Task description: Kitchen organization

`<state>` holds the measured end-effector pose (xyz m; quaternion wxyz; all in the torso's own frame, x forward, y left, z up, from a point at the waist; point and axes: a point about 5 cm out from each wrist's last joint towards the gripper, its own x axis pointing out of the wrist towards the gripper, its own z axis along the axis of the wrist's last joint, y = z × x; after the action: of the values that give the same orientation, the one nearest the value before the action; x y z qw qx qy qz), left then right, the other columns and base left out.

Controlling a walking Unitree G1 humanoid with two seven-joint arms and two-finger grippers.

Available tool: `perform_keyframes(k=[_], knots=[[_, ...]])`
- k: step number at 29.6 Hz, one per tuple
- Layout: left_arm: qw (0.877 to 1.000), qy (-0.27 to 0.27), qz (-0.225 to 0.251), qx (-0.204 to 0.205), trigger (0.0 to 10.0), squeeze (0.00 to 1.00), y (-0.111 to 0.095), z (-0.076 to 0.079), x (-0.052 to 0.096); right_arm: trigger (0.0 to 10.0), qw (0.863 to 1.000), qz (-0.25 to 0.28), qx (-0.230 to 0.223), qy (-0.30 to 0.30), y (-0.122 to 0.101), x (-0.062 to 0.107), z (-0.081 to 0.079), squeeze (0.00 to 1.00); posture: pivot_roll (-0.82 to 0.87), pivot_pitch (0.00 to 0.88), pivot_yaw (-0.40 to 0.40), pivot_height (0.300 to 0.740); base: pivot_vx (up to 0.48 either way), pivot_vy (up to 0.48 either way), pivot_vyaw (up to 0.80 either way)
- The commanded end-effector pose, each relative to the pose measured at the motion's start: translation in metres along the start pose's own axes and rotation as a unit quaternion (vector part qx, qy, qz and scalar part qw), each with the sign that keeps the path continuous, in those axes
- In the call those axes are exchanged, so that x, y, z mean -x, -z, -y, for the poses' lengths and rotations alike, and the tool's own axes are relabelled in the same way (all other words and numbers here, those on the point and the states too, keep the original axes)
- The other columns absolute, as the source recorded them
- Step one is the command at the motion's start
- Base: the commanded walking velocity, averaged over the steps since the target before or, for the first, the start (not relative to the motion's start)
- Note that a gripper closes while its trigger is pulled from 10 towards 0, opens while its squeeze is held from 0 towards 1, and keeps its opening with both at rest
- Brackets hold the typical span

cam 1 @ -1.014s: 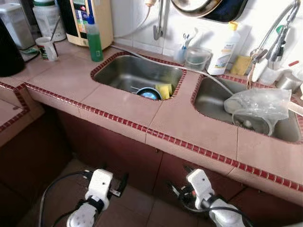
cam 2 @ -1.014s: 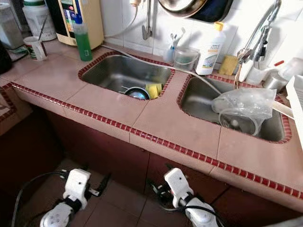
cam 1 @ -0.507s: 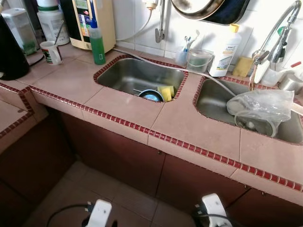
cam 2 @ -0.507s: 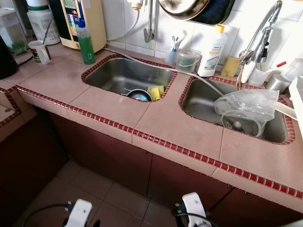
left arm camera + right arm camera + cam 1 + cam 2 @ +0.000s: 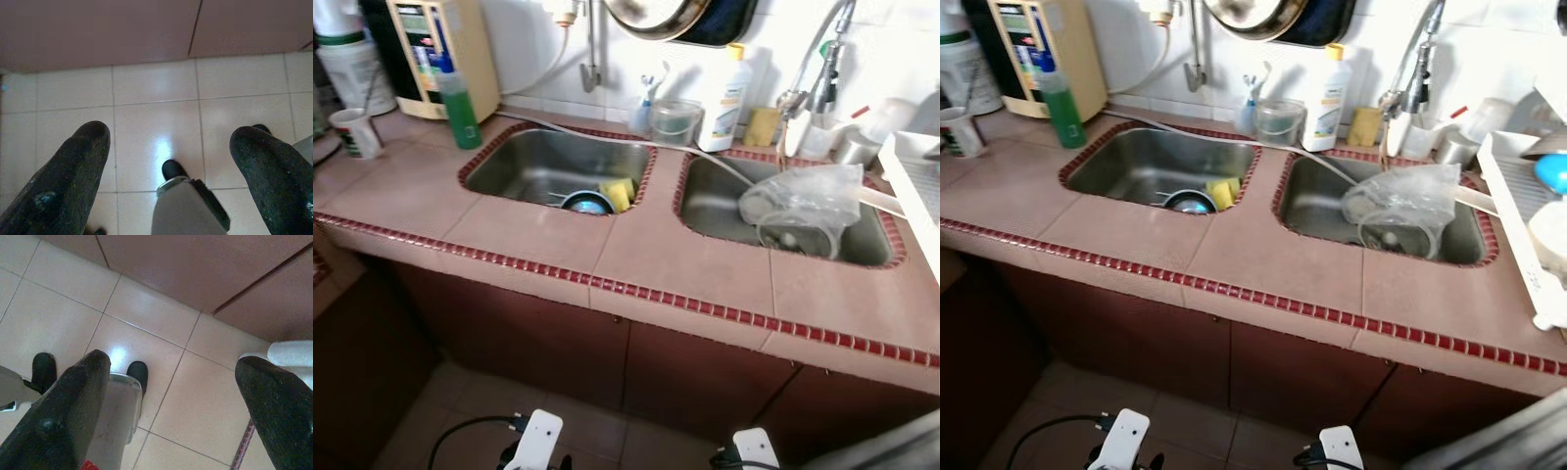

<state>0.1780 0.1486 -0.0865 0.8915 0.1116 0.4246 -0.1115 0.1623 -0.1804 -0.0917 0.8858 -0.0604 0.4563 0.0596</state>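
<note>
Dish rack [image 5: 1518, 211] cut by frame edge; bagged item [image 5: 793, 211] indistinct.

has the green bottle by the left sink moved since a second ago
No. The green bottle stands at the left sink's back corner, beside the cream appliance, as before. The whole view shifted, so the camera moved.

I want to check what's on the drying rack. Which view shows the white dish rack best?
The right eye view: the dish rack shows along the counter's right end. The left eye view catches its far corner at the picture's edge; both wrist views look at floor tiles.
</note>
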Motion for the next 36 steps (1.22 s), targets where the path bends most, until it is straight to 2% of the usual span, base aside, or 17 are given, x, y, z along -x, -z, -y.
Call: perform_keyframes(k=[1, 9, 13, 17, 28, 36], knots=[[1.000, 0.002, -0.006, -0.007, 10.0, 0.00, 0.001, 0.000, 0.000, 10.0, 1.000, -0.001, 0.002, 0.002, -0.002, -0.001, 0.001, 0.00, -0.01, 0.000, -0.010, 0.740, 0.000, -0.480, -0.73], [1.000, -0.001, -0.014, -0.003, 10.0, 0.00, 0.007, -0.001, 0.002, 10.0, 1.000, -0.004, 0.012, 0.002, -0.002, -0.001, 0.000, 0.00, -0.01, 0.000, -0.014, 0.740, 0.000, -0.480, -0.70], [1.000, -0.004, -0.019, -0.015, 10.0, 0.00, 0.009, -0.002, 0.002, 10.0, 1.000, -0.006, 0.009, 0.005, 0.000, 0.000, 0.002, 0.00, -0.01, 0.000, -0.011, 0.740, 0.000, -0.480, -0.68], [1.000, -0.017, -0.022, 0.000, 10.0, 0.00, 0.009, -0.005, 0.002, 10.0, 1.000, -0.008, 0.013, 0.011, 0.003, 0.001, 0.006, 0.00, -0.01, 0.000, -0.008, 0.740, 0.000, 0.000, 0.00], [0.999, -0.014, -0.028, -0.031, 10.0, 0.00, 0.013, -0.009, 0.004, 10.0, 1.000, -0.015, 0.013, 0.009, 0.009, 0.003, 0.004, 0.00, -0.01, 0.000, 0.005, 0.740, 0.000, 0.000, 0.00], [0.999, -0.012, -0.031, -0.028, 10.0, 0.00, 0.019, -0.012, 0.006, 10.0, 1.000, -0.016, 0.008, 0.008, 0.011, 0.003, 0.003, 0.00, -0.01, 0.000, 0.009, 0.740, 0.000, 0.000, 0.00]])
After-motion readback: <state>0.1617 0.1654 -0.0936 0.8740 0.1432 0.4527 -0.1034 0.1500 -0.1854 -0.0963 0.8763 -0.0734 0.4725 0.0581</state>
